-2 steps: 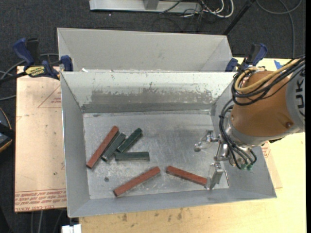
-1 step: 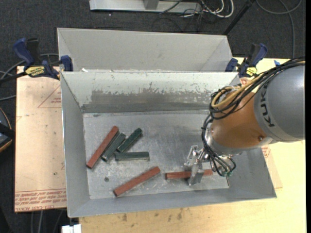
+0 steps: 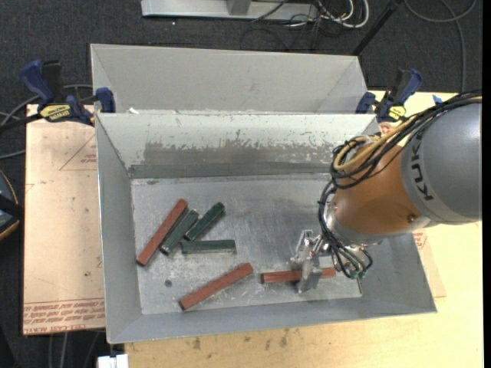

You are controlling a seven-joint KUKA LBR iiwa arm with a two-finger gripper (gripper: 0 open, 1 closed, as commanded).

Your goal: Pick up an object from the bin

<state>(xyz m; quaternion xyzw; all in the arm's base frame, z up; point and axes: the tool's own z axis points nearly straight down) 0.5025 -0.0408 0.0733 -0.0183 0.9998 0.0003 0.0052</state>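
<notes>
My gripper is down at the bin floor near the front right, its metal fingers standing on either side of a short reddish-brown bar that lies flat there. The bar's right end runs under the gripper. Left of it a longer reddish-brown bar lies slanted near the front wall.
A group of bars lies at the left of the bin: a long reddish-brown one and three dark green ones. The arm with its orange cover and cables hangs over the bin's right side.
</notes>
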